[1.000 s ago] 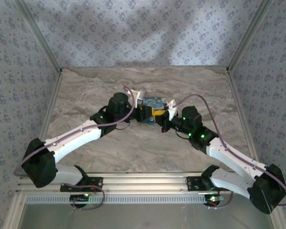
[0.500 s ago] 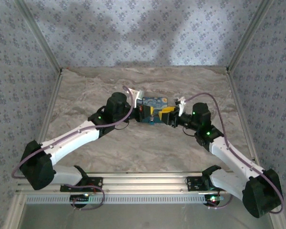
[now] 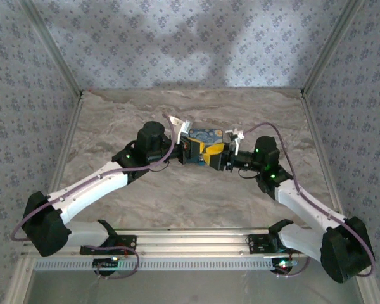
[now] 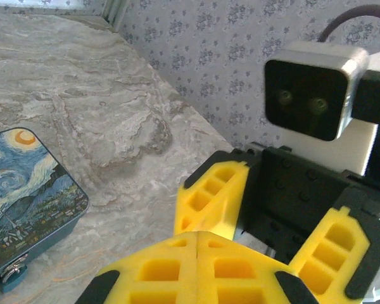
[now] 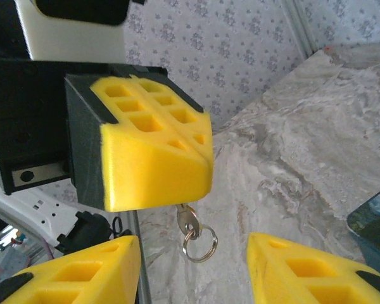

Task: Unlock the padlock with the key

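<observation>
Left end effector (image 4: 196, 244) closed, right end effector (image 5: 193, 253) spread.

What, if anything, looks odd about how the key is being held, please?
The key dangles under the shut left gripper, ring hanging below; its blade is hidden, so it seems pinched by the wrong end.

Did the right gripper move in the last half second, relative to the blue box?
Yes: the right gripper shifted leftward, closer to the blue box.

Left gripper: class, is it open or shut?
Shut. The left gripper has its yellow pads pressed together, and the key hangs pinched between them.
</observation>
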Available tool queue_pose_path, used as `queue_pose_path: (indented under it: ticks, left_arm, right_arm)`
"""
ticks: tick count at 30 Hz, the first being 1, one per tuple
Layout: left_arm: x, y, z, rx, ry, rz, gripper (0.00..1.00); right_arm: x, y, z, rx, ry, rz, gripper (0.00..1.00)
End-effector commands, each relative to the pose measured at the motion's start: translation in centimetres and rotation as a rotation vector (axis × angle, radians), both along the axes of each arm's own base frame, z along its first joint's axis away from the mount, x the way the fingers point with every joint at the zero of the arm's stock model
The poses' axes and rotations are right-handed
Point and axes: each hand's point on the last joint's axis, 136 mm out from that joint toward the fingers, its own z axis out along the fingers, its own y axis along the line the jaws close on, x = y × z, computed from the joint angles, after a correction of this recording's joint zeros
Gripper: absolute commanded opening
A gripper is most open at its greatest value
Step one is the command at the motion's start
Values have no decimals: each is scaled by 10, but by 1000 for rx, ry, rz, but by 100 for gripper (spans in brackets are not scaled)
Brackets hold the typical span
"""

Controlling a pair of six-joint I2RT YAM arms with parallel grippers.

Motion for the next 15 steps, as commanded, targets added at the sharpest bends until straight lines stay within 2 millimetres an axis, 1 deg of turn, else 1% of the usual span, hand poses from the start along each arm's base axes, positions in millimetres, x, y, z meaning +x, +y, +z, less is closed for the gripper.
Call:
queue_pose_path:
  ticks: [1,8,15]
  left_arm:
    - [-6,0,26,-43,-54,-32,0]
    - [-6,-1,24,-41,-49,-36,0]
    - [-6,-2,23,-40,-48,-39,0]
  right_arm:
    - [-2,8,19,33,-41,35,48]
    - [1,10,20,36,-42,27,40]
    - [3,12,19,37,-31,25,27]
